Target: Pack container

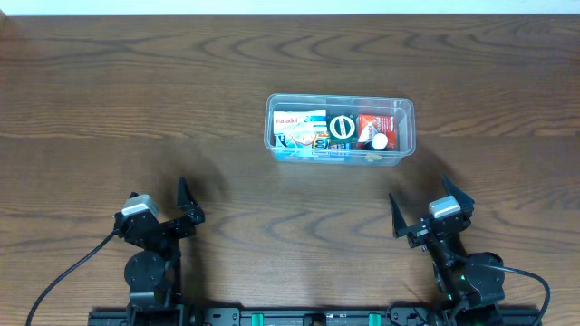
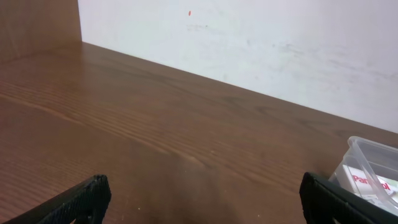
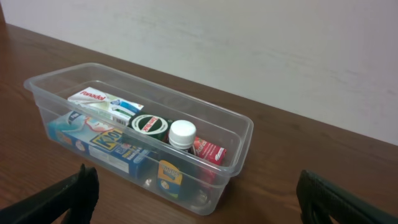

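The clear plastic container (image 1: 341, 100) stands on the wooden table right of centre. It holds a white Panadol box (image 1: 299, 119), a blue box, a round black-and-white lid (image 1: 343, 127), a red box (image 1: 370, 125) and a white-capped bottle (image 1: 380, 141). It also shows in the right wrist view (image 3: 239, 134), and its corner shows in the left wrist view (image 2: 373, 152). My left gripper (image 1: 186, 204) is open and empty at the front left. My right gripper (image 1: 428, 210) is open and empty at the front right, short of the container.
The bare wooden table (image 1: 136, 100) spreads around the container. A white wall (image 3: 249, 43) lies behind its far edge. Cables (image 1: 63, 276) run from the grippers' wrists to the front edge.
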